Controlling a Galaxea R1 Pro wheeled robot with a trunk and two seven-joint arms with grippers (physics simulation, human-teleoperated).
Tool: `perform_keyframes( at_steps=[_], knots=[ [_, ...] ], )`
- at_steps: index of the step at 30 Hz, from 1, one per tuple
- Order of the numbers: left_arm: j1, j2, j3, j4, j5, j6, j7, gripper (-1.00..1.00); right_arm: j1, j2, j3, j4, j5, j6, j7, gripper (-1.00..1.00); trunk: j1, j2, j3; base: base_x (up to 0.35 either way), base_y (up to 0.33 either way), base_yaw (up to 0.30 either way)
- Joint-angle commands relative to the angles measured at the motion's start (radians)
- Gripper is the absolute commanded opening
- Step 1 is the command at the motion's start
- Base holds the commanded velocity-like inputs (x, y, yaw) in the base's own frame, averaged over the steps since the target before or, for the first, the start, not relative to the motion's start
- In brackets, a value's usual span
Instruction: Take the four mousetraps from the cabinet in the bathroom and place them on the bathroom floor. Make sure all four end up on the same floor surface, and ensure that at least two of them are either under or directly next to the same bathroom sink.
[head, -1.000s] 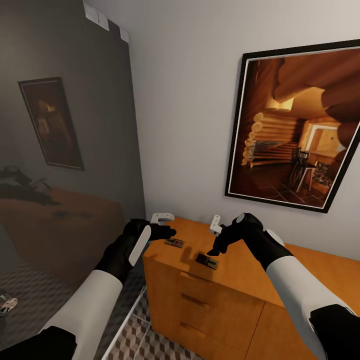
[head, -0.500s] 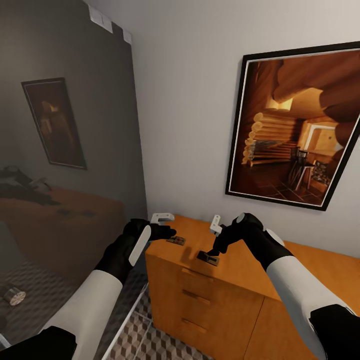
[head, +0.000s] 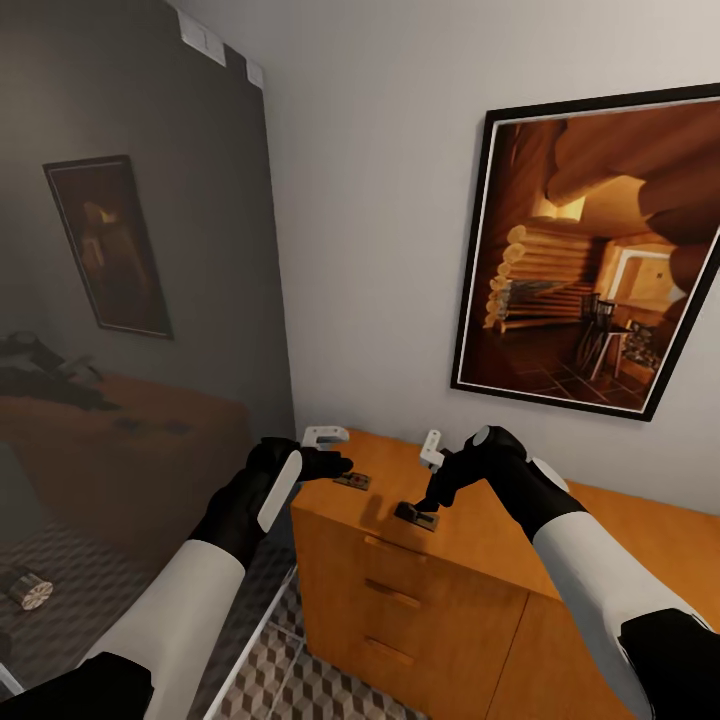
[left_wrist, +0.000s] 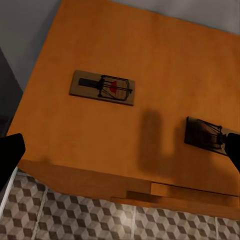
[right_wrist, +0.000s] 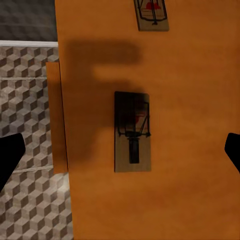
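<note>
Right gripper (head: 428, 497) is spread wide, directly above a shaded mousetrap (right_wrist: 132, 131) lying flat between its fingertips on the cabinet top (head: 480, 520). Left gripper (head: 335, 462) is released too; lit mousetrap (left_wrist: 102, 87) sits just ahead of it, untouched.

Both arms reach forward, bent at the elbows. The left gripper (head: 335, 462) points ahead, fingers apart. The right gripper (head: 428, 497) angles downward, spread wide.

A framed log-cabin painting (head: 590, 250) hangs on the white wall (head: 370, 200).
</note>
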Motion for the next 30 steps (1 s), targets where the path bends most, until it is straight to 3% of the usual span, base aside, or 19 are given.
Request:
perform_keyframes(
  at_steps=[1,30],
  knots=[
    [0.0,0.0,0.0,0.0,0.0,0.0,0.0,1.0,0.0,0.0,0.0,0.0,0.0,0.0,0.0,1.0,0.0,0.0,0.0,0.0,0.0,0.0],
    [0.0,0.0,-0.002,0.0,-0.001,-0.015,0.003,1.0,0.0,0.0,0.0,0.0,0.0,-0.001,0.0,1.0,0.0,0.0,0.0,0.0,0.0,0.0]
  ],
)
